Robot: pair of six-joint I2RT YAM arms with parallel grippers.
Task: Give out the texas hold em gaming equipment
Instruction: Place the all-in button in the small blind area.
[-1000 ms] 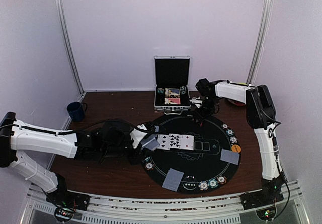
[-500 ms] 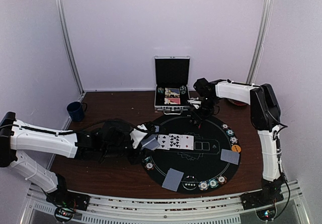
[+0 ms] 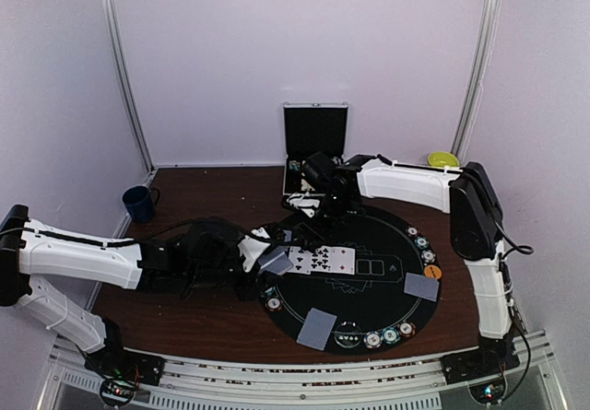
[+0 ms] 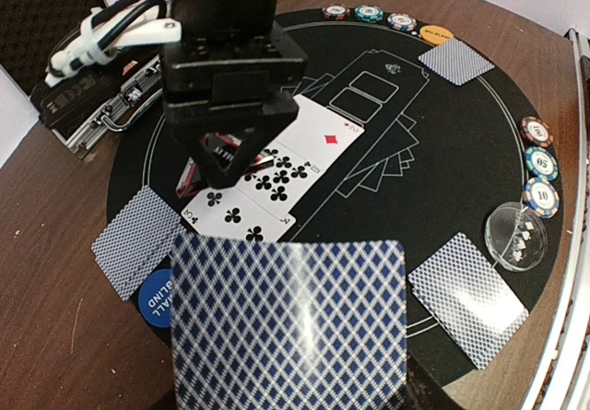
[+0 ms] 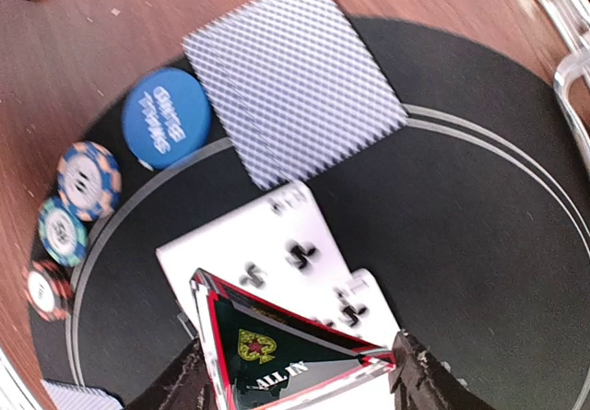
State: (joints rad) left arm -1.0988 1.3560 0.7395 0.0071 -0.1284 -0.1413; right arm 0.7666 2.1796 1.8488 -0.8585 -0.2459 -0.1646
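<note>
**Q:** What does each end effector hold?

**A:** The right end effector [image 4: 229,152] is closed narrowly on a triangular ALL IN plaque [image 5: 277,345], pinched by its edges and tilted. It hangs above the face-up club cards [image 4: 253,184] at the middle of the round black mat [image 3: 387,244]. The left end effector [image 3: 270,255] grips blue-backed cards [image 4: 290,322] just off the mat's left edge. Whether that is one card or several cannot be told.

**Q:** Where is the rest of the equipment?

**A:** Face-down piles lie around the mat's rim, with a blue button [image 5: 166,118] and striped chips [image 5: 88,180] beside one of them.

**Q:** What could go wrong from here?

**A:** Probably three things. The plaque is held only by its edges, so it could twist out of the grip and land on the face-up cards, shifting them. If released where it now hangs, it would cover those cards instead of bare mat. The two arms are also near each other, so a careless move could knock the left's cards loose onto the tabletop [image 3: 203,189].
</note>
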